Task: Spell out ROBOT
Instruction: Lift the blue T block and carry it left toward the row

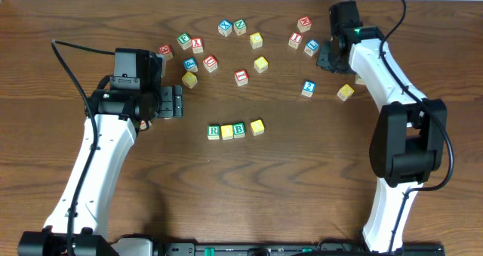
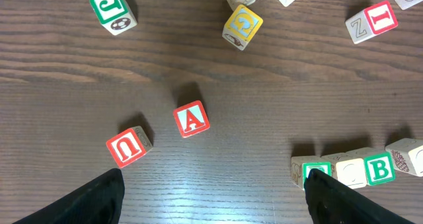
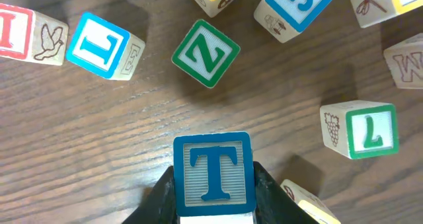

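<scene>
Read on cube faces: blue T cube, green Z cube, blue L cube, blue 5 cube, red A cube, red U cube, green B cube, blue 2 cube.

Blue T cube, green Z cube

Robotics lab bench. Evidence: white-and-black left arm and right arm, both cabled, rising from a black base rail at near edge of a dark wood-grain table; lettered wooden cubes scattered over it.
</scene>
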`<state>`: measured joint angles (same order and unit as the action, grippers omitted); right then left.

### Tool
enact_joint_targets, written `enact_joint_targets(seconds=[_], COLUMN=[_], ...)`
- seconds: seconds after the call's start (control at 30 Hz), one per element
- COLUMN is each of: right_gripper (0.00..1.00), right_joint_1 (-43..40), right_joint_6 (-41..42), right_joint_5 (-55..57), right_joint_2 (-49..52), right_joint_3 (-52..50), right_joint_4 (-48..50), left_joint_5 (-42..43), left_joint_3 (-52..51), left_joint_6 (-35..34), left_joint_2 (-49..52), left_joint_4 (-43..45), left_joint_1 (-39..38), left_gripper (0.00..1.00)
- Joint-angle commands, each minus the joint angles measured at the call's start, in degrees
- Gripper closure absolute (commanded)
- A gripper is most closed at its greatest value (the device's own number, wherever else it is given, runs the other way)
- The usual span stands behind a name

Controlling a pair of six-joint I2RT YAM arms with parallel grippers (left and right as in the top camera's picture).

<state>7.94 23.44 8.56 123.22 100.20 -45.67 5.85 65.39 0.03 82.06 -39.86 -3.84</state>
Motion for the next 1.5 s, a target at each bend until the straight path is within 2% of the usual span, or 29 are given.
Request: enact_joint_targets(seconds=[0.0,0.17,0.6,1.07,1.47], right_gripper=[0.78,0.85,0.91,0.90,0.91], right_joint_1=[0.5,2.2,10.1,16.0,20.4], right_joint_6=[-0.4,-0.9,-0.8,-0.1,0.7], right_joint_5=[0.3,0.7,3.5,3.5,3.5], right_joint_2=[-0.1,-0.1,-0.1,-0.6,-0.6], right_joint_3=[2.3,4.9,12.1,12.3,11.7], right_joint_4=[-1.3,-4.6,-12.1,-18.4,-18.8], left_joint_5=[-0.5,-0.5,-0.5,-0.5,-0.5], left_joint_3=[-0.6,-0.6,-0.6,-0.6,-0.6], left_joint_6=[0.2,0.2,0.2,0.2,0.2], left_joint_2=[-0.6,-0.6,-0.6,-0.6,-0.6], left_joint_4=[0.1,0.1,0.1,0.3,0.2], left_joint_1=[0.3,0.3,0.3,0.3,0.3], left_gripper=[0.14,0.14,0.14,0.14,0.14])
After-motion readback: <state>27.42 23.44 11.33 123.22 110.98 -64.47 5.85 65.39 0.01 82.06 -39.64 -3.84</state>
